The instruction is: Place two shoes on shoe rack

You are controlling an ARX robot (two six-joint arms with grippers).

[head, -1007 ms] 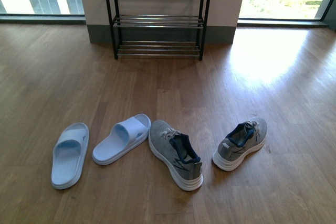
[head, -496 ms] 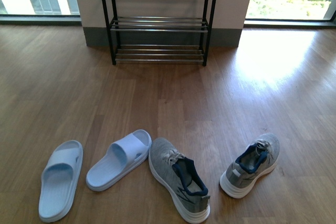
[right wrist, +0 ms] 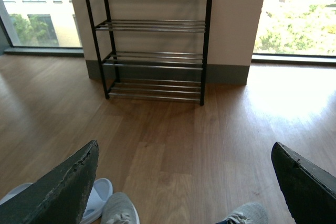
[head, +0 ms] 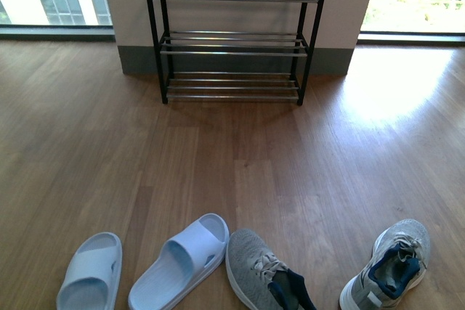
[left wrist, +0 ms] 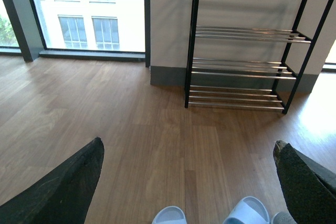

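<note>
Found left gripper (left wrist: 186, 187) and right gripper (right wrist: 184, 187) apart, empty. Spotted one shoe (head: 265, 277) at six o'clock, other shoe (head: 389, 266) at five, nearer the right, toes toward twelve.

Wood floor (head: 218, 165): rack (head: 232, 40) stands upright at far wall (head: 120, 5). Near edge, in rough row: left slide (head: 91, 277), right slide (head: 182, 259) (pale blue pair), left sneaker (head: 258, 274) just beside right slide, right sneaker (head: 389, 266) well apart. All soles down.

Black fingers (left wrist: 68, 187), rough grainy surface, tapered tips
</note>
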